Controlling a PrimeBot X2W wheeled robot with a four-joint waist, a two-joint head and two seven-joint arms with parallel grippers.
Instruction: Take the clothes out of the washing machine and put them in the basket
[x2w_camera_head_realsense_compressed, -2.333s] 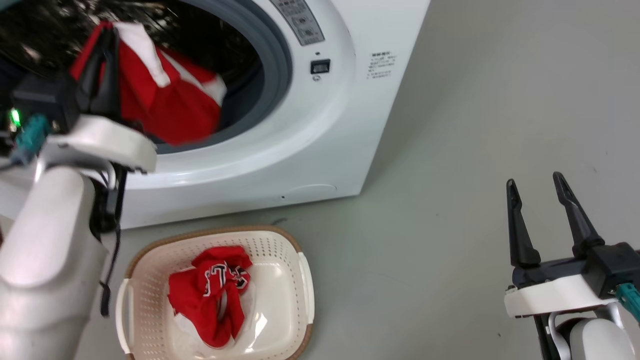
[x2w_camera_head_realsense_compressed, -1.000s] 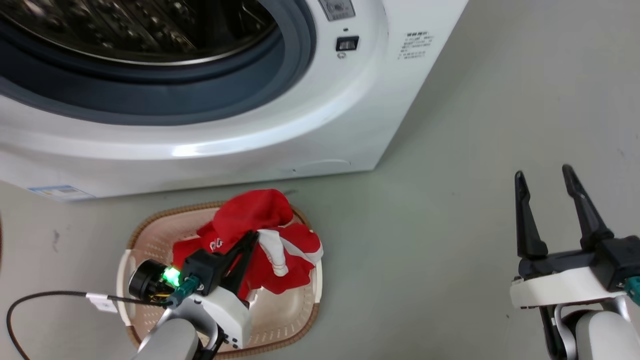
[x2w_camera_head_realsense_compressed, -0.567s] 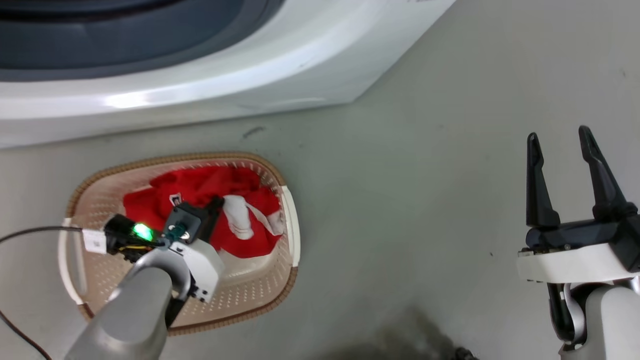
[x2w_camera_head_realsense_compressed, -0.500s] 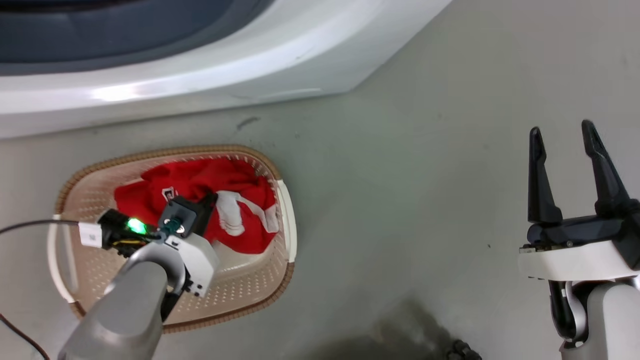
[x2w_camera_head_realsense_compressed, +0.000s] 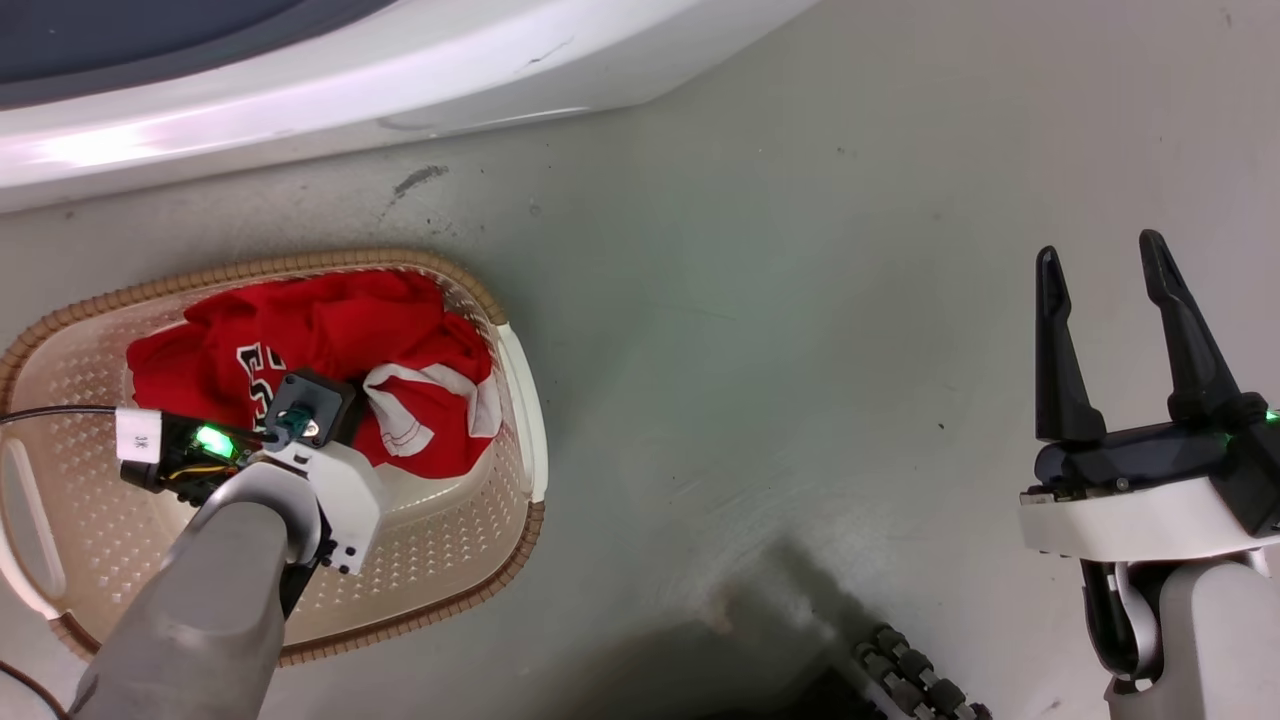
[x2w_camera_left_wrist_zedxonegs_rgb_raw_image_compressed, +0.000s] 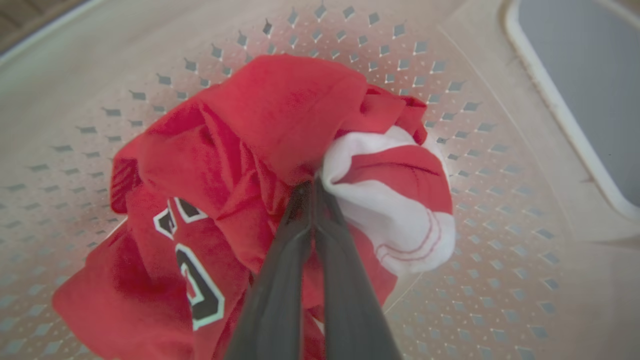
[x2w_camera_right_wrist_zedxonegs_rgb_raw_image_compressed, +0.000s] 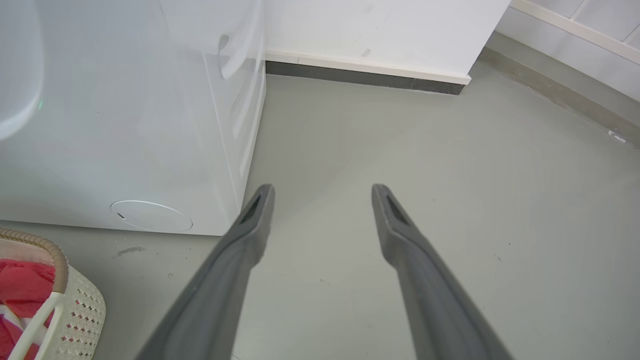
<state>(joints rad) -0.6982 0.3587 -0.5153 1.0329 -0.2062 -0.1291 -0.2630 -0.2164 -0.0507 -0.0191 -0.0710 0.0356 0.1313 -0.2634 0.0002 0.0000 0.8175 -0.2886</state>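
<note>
The clothes (x2w_camera_head_realsense_compressed: 330, 340) lie bunched in the cream basket (x2w_camera_head_realsense_compressed: 90, 500) on the floor: red fabric with white trim and black-and-white numbers. My left arm (x2w_camera_head_realsense_compressed: 320, 480) reaches down into the basket, and its fingers are hidden under the wrist in the head view. In the left wrist view my left gripper (x2w_camera_left_wrist_zedxonegs_rgb_raw_image_compressed: 312, 185) is shut on a fold of the clothes (x2w_camera_left_wrist_zedxonegs_rgb_raw_image_compressed: 280, 115), low over the basket's perforated bottom (x2w_camera_left_wrist_zedxonegs_rgb_raw_image_compressed: 500, 280). My right gripper (x2w_camera_head_realsense_compressed: 1100, 260) stands open and empty over bare floor to the right; its fingers (x2w_camera_right_wrist_zedxonegs_rgb_raw_image_compressed: 255, 210) are spread. The washing machine (x2w_camera_head_realsense_compressed: 300, 80) (x2w_camera_right_wrist_zedxonegs_rgb_raw_image_compressed: 125, 125) stands just behind the basket.
A grey floor (x2w_camera_head_realsense_compressed: 750, 300) stretches between the basket and my right arm. My wheeled base (x2w_camera_head_realsense_compressed: 915, 670) shows at the bottom edge. A black cable (x2w_camera_head_realsense_compressed: 50, 412) runs off my left wrist. A white wall with a dark skirting (x2w_camera_right_wrist_zedxonegs_rgb_raw_image_compressed: 365, 75) stands beyond the washer.
The camera has tilted down from the drum to the floor. My left gripper carried a red garment from the drum down into the basket, onto the other one, and stays shut. The right gripper stays open.
</note>
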